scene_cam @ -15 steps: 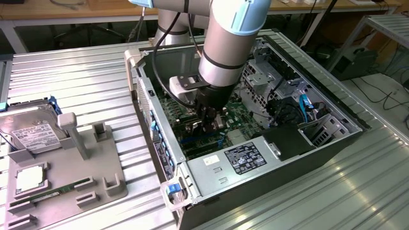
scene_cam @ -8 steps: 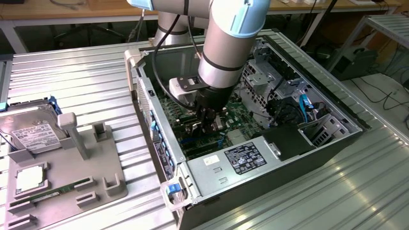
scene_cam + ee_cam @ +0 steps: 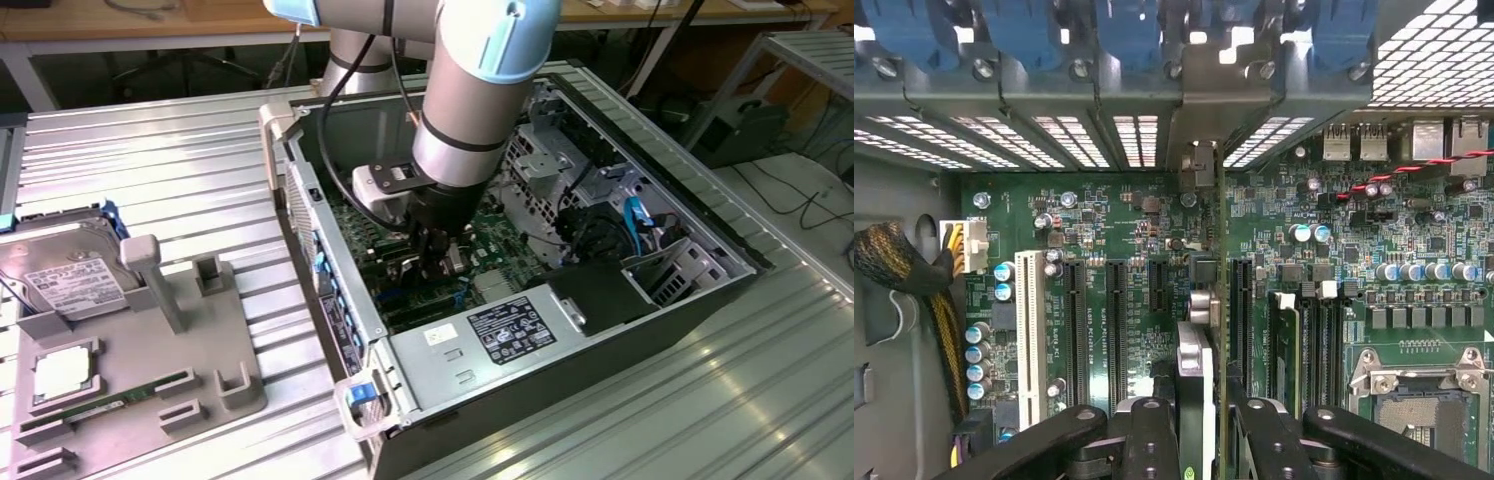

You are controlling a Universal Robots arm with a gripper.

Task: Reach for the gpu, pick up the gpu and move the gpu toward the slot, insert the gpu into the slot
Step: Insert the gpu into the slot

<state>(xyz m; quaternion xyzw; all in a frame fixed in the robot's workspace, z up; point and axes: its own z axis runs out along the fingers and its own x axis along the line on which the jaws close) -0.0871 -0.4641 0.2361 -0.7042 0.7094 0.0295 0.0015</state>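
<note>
Gpu (image 3: 1199, 370) stood edge-on inside open case (image 3: 694, 215), low over motherboard (image 3: 1124, 215), bracket end reaching rear slot covers (image 3: 1194, 90). Gripper (image 3: 1199, 430) clamped on gpu, fingers (image 3: 1149, 440) partly closed either side. Black slots (image 3: 1116, 330) beside card

case: open PC tower (image 3: 694, 235) lying on its side on a ribbed metal table (image 3: 160, 160)
psu: silver, labelled (image 3: 501, 335), at the case end nearest the camera
sata cable: blue (image 3: 634, 215), by the drive cage
grey fixture tray (image 3: 200, 370): on the exterior view's left, holds hard drive (image 3: 67, 280), CPU (image 3: 60, 372), memory stick (image 3: 100, 408)
motherboard: green (image 3: 1114, 240), white PCI connector (image 3: 1030, 325), empty CPU socket (image 3: 1414, 410)
braided cable: (image 3: 914, 275) beside the board
</note>
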